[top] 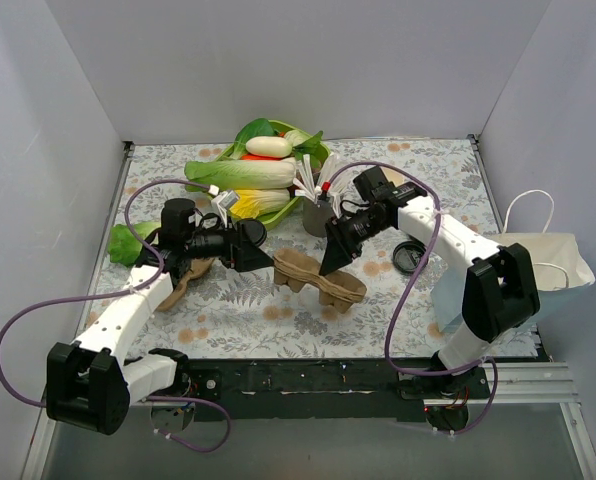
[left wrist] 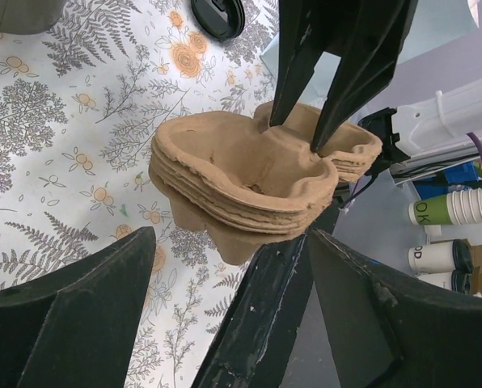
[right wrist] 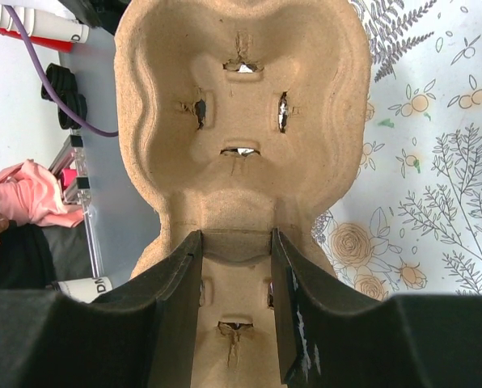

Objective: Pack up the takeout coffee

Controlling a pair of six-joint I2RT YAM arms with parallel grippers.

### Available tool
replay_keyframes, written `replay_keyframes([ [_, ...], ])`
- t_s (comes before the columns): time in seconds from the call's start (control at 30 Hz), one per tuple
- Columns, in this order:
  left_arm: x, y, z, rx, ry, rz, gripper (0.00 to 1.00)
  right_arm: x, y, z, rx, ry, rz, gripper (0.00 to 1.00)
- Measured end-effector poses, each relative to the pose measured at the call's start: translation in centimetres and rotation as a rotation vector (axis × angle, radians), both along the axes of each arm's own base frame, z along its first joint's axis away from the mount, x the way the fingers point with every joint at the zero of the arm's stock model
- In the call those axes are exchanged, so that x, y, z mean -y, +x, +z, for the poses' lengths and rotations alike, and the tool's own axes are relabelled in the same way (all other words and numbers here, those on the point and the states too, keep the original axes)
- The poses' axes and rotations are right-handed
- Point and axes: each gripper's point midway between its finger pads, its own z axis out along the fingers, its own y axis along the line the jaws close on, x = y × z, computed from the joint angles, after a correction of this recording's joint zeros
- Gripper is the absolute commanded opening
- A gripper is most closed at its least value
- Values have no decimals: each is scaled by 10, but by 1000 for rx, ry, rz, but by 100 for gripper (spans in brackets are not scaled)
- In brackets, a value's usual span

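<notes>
**Around the Floral Cloth**

A stack of moulded-pulp cup carriers (top: 318, 278) shows at the centre of the frame, over the floral tablecloth (top: 238, 310). Just above it, a grey metal cup of straws (top: 316, 218) stands beside heaped vegetables: napa cabbage (top: 243, 174) and a white radish (top: 268, 146). A loose black lid (top: 410, 258) lies right of centre. A white paper bag (top: 543, 262) sits at the right edge.

tan cup carrier (top: 318, 278), grey-fern orange-flower tablecloth (top: 228, 310), black lid (top: 410, 258)
</notes>
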Motion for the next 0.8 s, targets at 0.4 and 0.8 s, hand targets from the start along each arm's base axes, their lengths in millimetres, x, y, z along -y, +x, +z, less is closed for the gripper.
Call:
replay_keyframes([
  [0.4,2,9,-15,-7,58,43,73,3,20,13,-9,47,-80,1],
  [0.8,-7,11,-36,-13,132,83,73,18,38,26,-11,87,-158,1],
])
